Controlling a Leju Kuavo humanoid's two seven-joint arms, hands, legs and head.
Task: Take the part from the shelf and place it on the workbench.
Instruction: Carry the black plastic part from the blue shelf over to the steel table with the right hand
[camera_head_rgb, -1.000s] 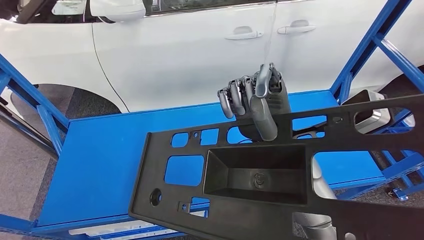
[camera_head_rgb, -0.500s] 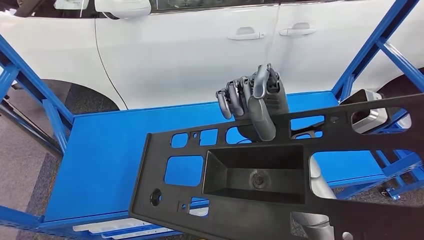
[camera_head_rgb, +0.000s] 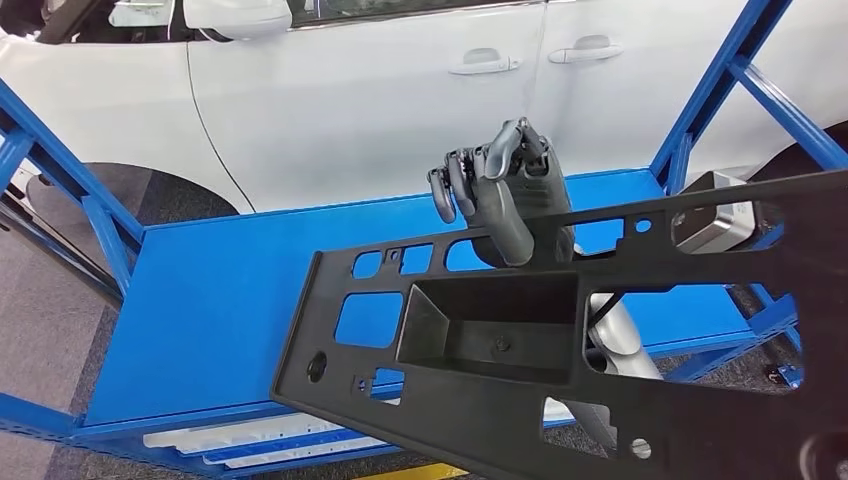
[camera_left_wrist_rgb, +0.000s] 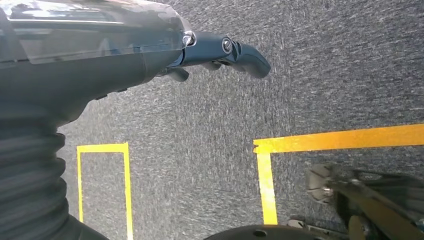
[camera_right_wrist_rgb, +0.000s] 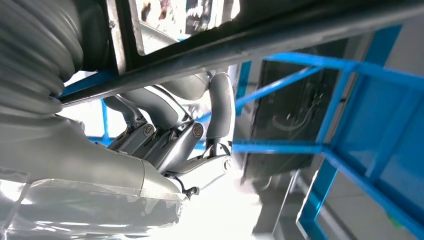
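Across the lower right of the head view we carry the part, a long black panel with cut-outs and a deep central tray, held above the blue shelf rather than lying on it. Its long axis runs from the lower left of the frame toward the right edge. The right hand grips its far edge at upper centre, coming up from beneath with fingers curled over it, as the right wrist view confirms. The left hand hangs over grey floor with yellow lines, holding nothing, its fingers open. So the right hand alone bears the part. The part's right end is cut off, and no desk is visible, so which way the part must travel is unclear.
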